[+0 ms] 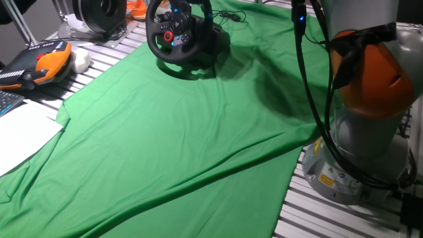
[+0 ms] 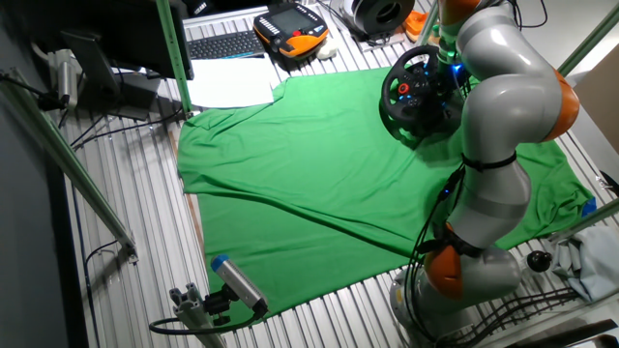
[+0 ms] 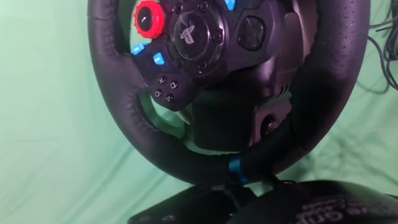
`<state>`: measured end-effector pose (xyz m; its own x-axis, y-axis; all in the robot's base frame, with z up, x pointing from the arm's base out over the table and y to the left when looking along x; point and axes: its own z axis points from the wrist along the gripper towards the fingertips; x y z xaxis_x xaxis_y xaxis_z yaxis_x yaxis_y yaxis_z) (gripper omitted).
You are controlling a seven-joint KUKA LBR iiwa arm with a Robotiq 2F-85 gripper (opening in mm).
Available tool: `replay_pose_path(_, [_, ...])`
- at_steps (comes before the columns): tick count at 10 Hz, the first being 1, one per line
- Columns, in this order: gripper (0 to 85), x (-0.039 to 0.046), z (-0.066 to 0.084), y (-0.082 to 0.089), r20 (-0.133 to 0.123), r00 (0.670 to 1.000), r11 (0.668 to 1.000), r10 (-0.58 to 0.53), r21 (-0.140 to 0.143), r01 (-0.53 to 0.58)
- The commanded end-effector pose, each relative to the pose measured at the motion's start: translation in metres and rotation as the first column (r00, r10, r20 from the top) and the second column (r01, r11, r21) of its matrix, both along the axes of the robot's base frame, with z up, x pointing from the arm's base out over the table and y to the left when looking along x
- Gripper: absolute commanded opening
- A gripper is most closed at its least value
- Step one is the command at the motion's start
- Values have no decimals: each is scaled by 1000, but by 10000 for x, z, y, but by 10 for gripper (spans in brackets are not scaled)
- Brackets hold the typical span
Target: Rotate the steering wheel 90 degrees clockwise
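A big green cloth covers most of the slatted table and fills the middle of both fixed views. The grey and orange arm towers at the right of the frame in the other fixed view, bending up toward the top edge. The steering wheel sits at the top centre of one fixed view, on the far edge of the cloth, its black base just behind it; in the other fixed view the wheel is upper right, right beside the arm's upper link.

Hand view now: the thick black rim fills the frame, hub upper centre, a red dial at upper left, blue buttons just below it, and a blue stripe on the rim at lower centre. A dark blurred shape lies along the bottom edge, too soft to name.

The gripper's fingers do not show clearly in any view, but the jaws stand slightly apart; I cannot tell whether they hold anything.

An orange-and-black handset lies at upper left of one fixed view, white paper below it.
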<state>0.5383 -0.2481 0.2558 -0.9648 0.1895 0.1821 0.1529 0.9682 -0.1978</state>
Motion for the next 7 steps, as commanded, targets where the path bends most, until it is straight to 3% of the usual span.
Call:
replay_pose_path(1, [510, 0, 0, -1, 1, 1000, 1000, -7, 0, 7])
replay_pose_path(7, [510, 0, 0, -1, 4, 1000, 1000, -23, 7, 23])
